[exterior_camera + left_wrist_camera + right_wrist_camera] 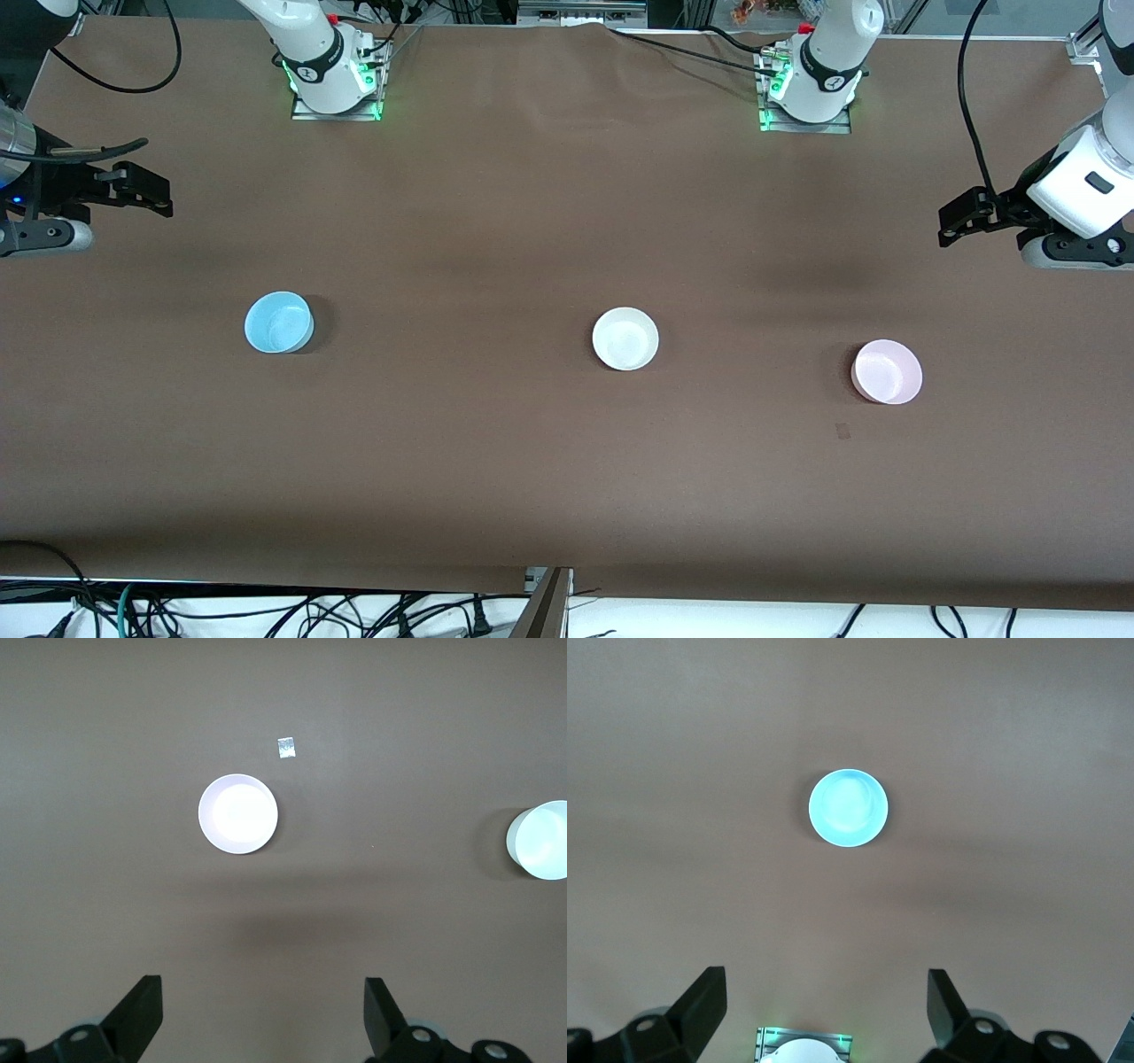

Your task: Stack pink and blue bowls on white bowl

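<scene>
All three bowls sit mouth-up, well apart on the brown table (pixel 496 461), white bowl (pixel 625 338) central, blue bowl (pixel 278 322) at nine o'clock, pink bowl (pixel 887 371) at three, while left gripper (pixel 950 223) and right gripper (pixel 159 197) wait aloft, jaws spread.

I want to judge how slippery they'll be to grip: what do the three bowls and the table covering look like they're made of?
The blue bowl, white bowl and pink bowl look like thin moulded plastic: even colour, smooth walls, soft sheen inside. Melamine can't be ruled out. The table covering looks like matte brown paper or cloth: no glare, faint creases near the arm bases.
</scene>
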Robot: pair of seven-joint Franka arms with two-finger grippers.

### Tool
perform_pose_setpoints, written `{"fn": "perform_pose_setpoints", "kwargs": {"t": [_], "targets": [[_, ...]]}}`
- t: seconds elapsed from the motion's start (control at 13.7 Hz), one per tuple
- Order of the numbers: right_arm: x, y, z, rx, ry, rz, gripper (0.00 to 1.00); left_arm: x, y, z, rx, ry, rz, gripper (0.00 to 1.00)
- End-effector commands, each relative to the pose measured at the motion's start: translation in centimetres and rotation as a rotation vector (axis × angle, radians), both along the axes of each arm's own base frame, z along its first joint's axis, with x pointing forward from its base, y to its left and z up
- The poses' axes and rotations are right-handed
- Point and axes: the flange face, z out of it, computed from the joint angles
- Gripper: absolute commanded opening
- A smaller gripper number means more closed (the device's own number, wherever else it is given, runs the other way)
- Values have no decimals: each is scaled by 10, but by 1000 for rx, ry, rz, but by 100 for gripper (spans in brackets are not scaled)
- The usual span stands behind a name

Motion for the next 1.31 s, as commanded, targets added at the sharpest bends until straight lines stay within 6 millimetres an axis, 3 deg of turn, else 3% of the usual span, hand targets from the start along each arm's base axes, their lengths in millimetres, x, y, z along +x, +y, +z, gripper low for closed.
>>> {"fn": "perform_pose_setpoints", "kwargs": {"t": [0.0,1.24], "targets": [[2,2,6,12,-7,-1,100,3,7,6,-40,4,24,100],[3,-1,5,11,-7,-7,99,8,6,-3,-35,18,18,100]]}}
